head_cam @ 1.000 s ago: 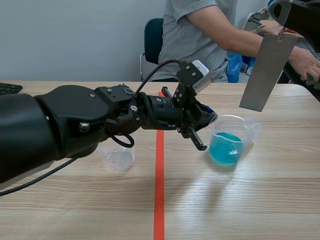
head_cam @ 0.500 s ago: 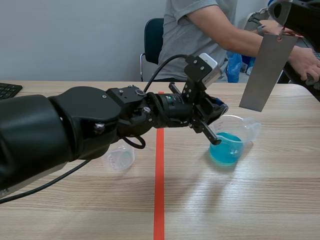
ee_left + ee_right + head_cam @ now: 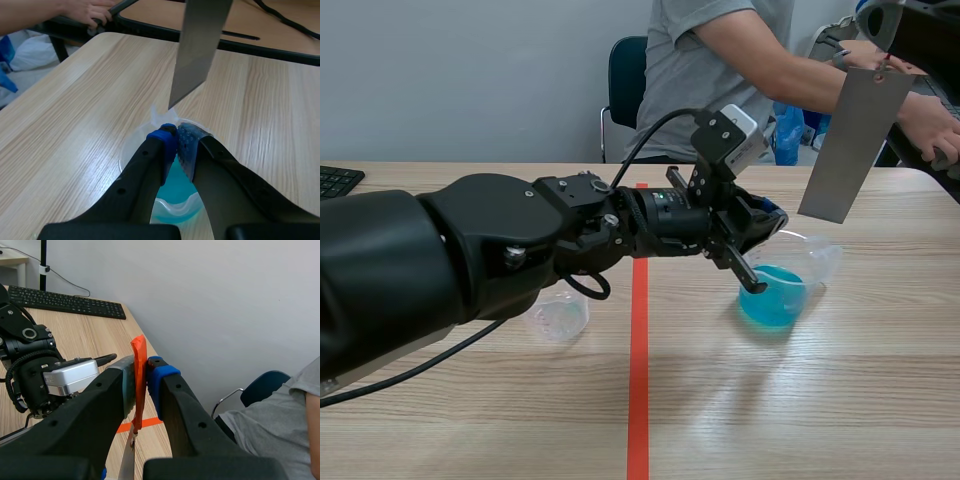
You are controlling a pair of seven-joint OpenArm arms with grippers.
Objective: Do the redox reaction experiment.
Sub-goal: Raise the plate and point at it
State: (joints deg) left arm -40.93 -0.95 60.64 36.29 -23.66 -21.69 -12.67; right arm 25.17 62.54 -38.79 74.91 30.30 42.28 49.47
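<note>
While right jaws are clamping its orange tag, strip [image 3: 850,140] is hanging near-upright, lower end just above and beyond beaker [image 3: 775,295] on desk [image 3: 820,400]; left jaws, nearly together, are hovering at beaker's rim.

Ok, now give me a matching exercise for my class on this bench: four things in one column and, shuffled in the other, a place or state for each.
Things:
1. metal sheet
2. beaker
3. small cup
4. keyboard

Place or state:
a. holds blue liquid
b. at the far left edge of the table
c. hangs from the right gripper
d. clear, shows no coloured liquid

Pairs: 1-c, 2-a, 3-d, 4-b.
</note>
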